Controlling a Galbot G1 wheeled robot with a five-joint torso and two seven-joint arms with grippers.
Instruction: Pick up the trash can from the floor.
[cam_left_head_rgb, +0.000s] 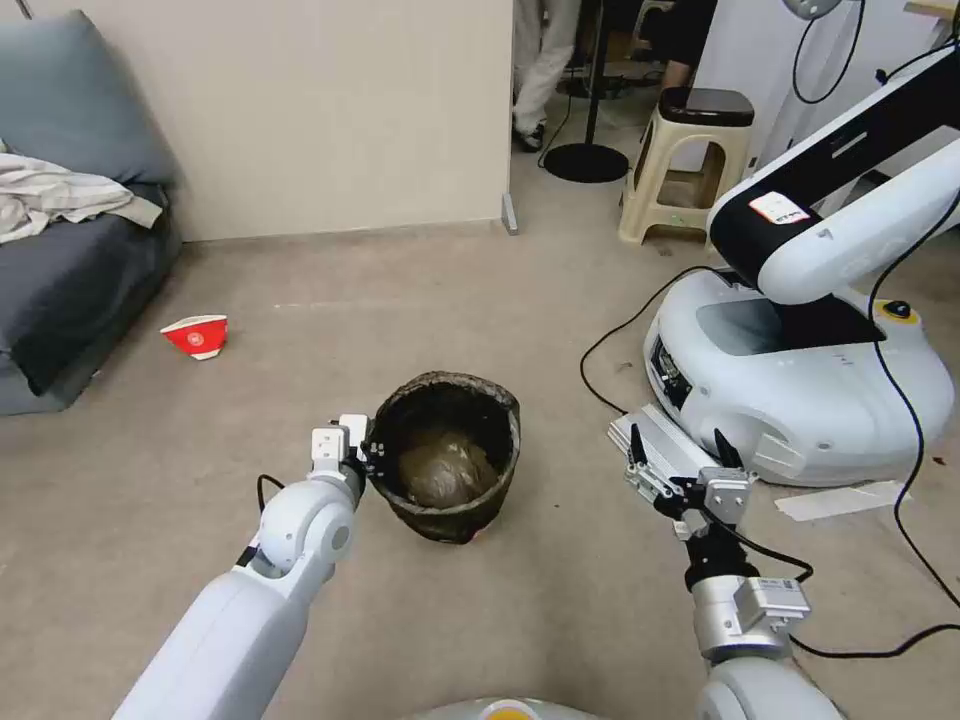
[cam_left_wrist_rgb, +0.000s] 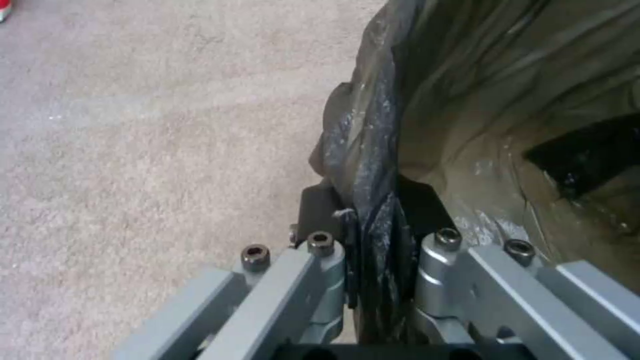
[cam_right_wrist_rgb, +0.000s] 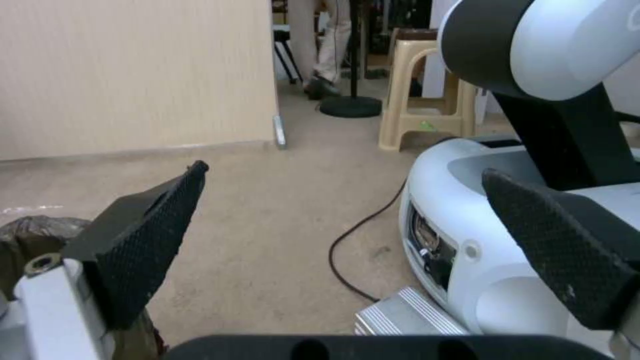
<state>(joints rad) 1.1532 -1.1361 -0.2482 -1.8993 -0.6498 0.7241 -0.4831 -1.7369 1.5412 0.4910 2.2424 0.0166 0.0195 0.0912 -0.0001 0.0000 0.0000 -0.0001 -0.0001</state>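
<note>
Two grippers noted: left gripper (cam_left_head_rgb: 367, 458) fingers clamped on the bag-lined near-left rim of the trash can (cam_left_head_rgb: 447, 470), which stands on the floor (cam_left_head_rgb: 560, 600); right gripper (cam_left_head_rgb: 680, 462) held clear alongside, fingers spread wide, empty.

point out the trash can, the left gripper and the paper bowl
trash can (cam_left_head_rgb: 452, 470): head view, on the dark bag lining its inside.
left gripper (cam_left_wrist_rgb: 373, 230): left wrist view, midway between the fingertips, which pinch the bagged rim.
paper bowl (cam_left_head_rgb: 197, 335): head view, on its red side, lying on the carpet.
</note>
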